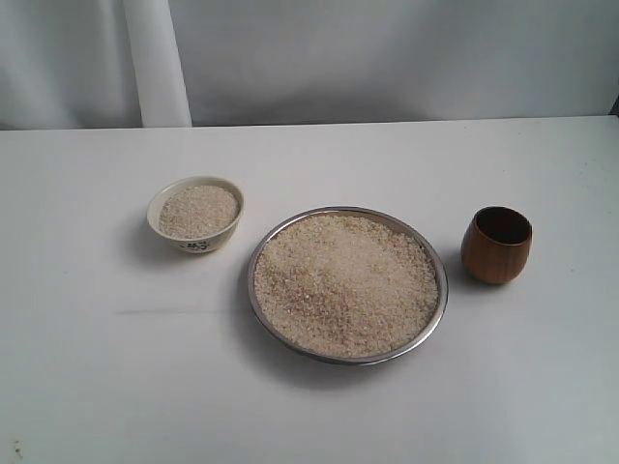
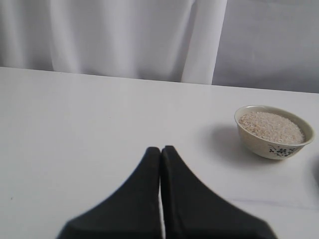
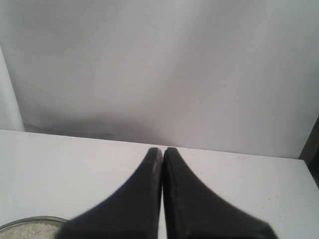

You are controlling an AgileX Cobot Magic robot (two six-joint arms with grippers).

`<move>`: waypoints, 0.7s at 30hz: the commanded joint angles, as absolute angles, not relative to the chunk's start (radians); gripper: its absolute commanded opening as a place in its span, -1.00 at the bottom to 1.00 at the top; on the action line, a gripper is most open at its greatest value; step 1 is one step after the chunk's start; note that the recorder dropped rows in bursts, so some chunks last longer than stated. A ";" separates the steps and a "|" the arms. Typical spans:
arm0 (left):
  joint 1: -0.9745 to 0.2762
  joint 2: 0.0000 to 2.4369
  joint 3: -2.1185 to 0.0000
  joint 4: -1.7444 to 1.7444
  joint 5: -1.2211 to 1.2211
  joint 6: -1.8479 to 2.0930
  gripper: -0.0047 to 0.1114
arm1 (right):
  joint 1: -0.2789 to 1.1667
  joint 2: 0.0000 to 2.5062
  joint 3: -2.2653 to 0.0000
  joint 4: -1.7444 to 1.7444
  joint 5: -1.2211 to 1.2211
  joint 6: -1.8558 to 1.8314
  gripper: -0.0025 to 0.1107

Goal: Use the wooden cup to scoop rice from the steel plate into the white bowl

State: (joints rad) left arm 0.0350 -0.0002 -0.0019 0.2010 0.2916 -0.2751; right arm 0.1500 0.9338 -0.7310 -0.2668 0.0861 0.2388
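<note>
Both are sitting closed and empty: left end effector, right end effector. The wooden cup is standing upright on the desk at 3 o'clock of the steel plate. Probably light, rigid, slick; I'm favouring a rim pinch.

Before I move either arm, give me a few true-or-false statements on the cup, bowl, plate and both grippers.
1. The cup stands upright on the table, right of the plate in the exterior view. True.
2. The bowl is empty. False: it holds rice.
3. The right gripper holds the cup. False: it is shut on nothing, and the cup stands alone.
4. Rice covers the plate. True.
5. The left gripper is open. False: its jaws are pressed together.
</note>
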 commanded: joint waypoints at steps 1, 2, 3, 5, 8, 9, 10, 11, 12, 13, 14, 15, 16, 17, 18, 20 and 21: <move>0.030 0.000 0.000 0.196 0.285 -0.277 -0.92 | 0.150 0.935 -0.730 -0.278 0.101 0.233 -0.83; 0.030 0.000 0.000 0.196 0.285 -0.277 -0.92 | 0.150 0.935 -0.730 -0.278 0.101 0.233 -0.74; 0.030 0.000 0.000 0.196 0.285 -0.277 -0.92 | 0.150 0.935 -0.730 -0.270 0.103 0.233 -0.62; 0.030 0.000 0.000 0.196 0.285 -0.277 -0.92 | 0.150 0.935 -0.730 -0.268 0.117 0.233 -0.22; 0.030 0.000 0.000 0.196 0.285 -0.277 -0.92 | 0.150 0.935 -0.730 -0.270 0.122 0.233 0.64; 0.030 0.000 0.000 0.196 0.285 -0.277 -0.92 | 0.150 0.935 -0.730 -0.283 0.120 0.225 0.88; 0.030 0.000 0.000 0.196 0.285 -0.277 -0.92 | 0.150 0.935 -0.730 -0.301 0.113 0.210 0.90; 0.030 0.000 0.000 0.196 0.285 -0.277 -0.92 | 0.153 0.935 -0.730 -0.308 0.104 0.210 0.91; 0.030 0.000 0.000 0.196 0.285 -0.277 -0.92 | 0.153 0.935 -0.730 -0.308 0.089 0.210 0.91; 0.030 0.000 0.000 0.196 0.285 -0.277 -0.92 | 0.153 0.935 -0.730 -0.308 0.072 0.212 0.91; 0.030 0.000 0.000 0.196 0.285 -0.277 -0.92 | 0.153 0.935 -0.730 -0.306 0.061 0.212 0.91; 0.030 0.000 0.000 0.196 0.285 -0.277 -0.92 | 0.150 0.935 -0.730 -0.298 0.052 0.214 0.91; 0.030 0.000 0.000 0.196 0.285 -0.277 -0.92 | 0.150 0.935 -0.730 -0.293 0.042 0.214 0.91; 0.030 0.000 0.000 0.196 0.285 -0.277 -0.92 | 0.150 0.943 -0.727 -0.293 0.028 0.214 0.91; 0.030 0.000 0.000 0.196 0.285 -0.277 -0.92 | 0.150 0.951 -0.720 -0.293 -0.006 0.214 0.90; 0.030 0.000 0.000 0.196 0.285 -0.277 -0.92 | 0.150 0.976 -0.699 -0.293 -0.080 0.214 0.90; 0.030 0.000 0.000 0.196 0.285 -0.277 -0.92 | 0.150 0.995 -0.683 -0.291 -0.111 0.217 0.90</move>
State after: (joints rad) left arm 0.0350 -0.0002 -0.0019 0.2010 0.2916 -0.2751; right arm 0.1500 0.9598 -0.7128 -0.2920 -0.0255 0.2240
